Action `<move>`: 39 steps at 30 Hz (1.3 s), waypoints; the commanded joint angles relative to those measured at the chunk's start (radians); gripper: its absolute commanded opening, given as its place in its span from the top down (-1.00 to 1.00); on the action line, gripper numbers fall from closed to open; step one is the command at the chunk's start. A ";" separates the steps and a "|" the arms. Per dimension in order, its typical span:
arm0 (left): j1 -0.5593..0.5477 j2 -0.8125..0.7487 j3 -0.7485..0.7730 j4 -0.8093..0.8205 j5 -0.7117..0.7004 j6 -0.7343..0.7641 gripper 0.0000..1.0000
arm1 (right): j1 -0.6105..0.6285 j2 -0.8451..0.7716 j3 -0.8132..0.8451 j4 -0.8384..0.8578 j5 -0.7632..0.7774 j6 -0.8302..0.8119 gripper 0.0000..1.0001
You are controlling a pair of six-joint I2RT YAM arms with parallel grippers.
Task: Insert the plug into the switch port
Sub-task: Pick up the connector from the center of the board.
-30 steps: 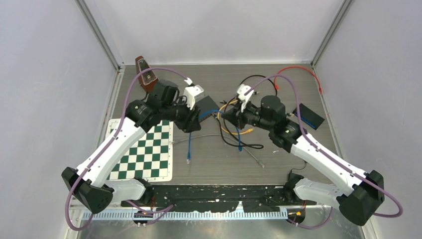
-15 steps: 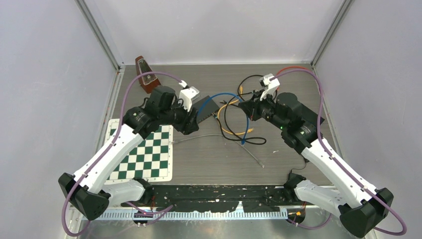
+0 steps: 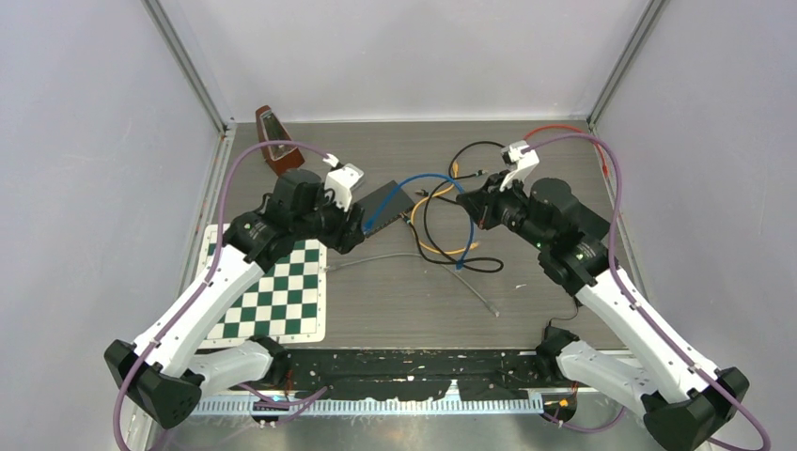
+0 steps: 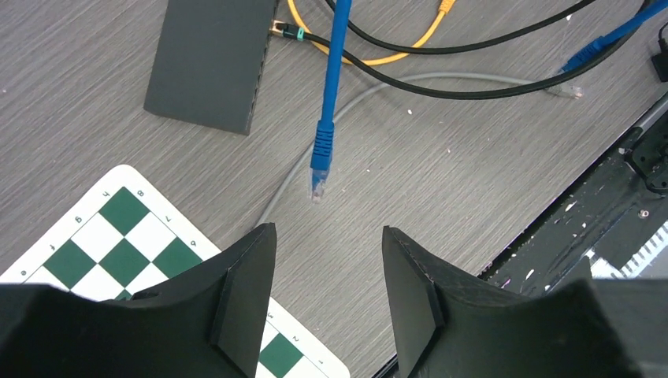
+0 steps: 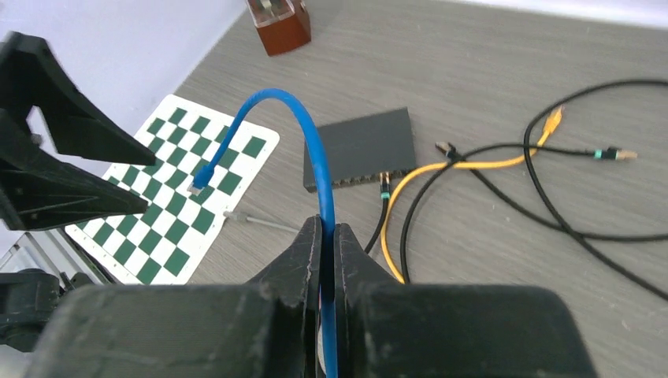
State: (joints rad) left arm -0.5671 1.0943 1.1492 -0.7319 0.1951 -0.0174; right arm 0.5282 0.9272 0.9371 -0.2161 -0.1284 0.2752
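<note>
- Left wrist view: the left tool stands with its fingers apart, holding nothing; the blue plug hangs just ahead of it over the counter, near the switch.
- Right wrist view: the right tool is clamped on the blue cable.

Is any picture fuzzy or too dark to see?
Left wrist: blue plug sharp, left end effector a dark shape. Right wrist: right end effector near the lens looks soft, blue cable and switch clear. Top external: even light, faint shadows, no glare.
</note>
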 commanded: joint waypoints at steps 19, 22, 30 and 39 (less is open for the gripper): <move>0.125 -0.127 0.003 0.135 0.464 -0.107 -0.16 | -0.011 -0.228 -0.309 0.814 -0.209 -0.522 0.89; 0.141 -0.118 0.005 0.144 0.538 -0.125 -0.16 | -0.011 -0.253 -0.316 0.824 -0.285 -0.512 0.89; 0.141 -0.110 0.024 0.136 0.691 -0.122 -0.17 | -0.011 -0.336 -0.300 0.770 -0.402 -0.522 0.90; 0.141 -0.141 -0.082 0.420 0.952 -0.309 -0.17 | -0.011 -0.377 -0.265 0.705 -0.373 -0.541 0.89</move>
State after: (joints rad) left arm -0.4297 0.9768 1.1137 -0.5228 0.9859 -0.1997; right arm 0.5194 0.5552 0.6250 0.4831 -0.5079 -0.2569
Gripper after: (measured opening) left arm 0.588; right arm 0.095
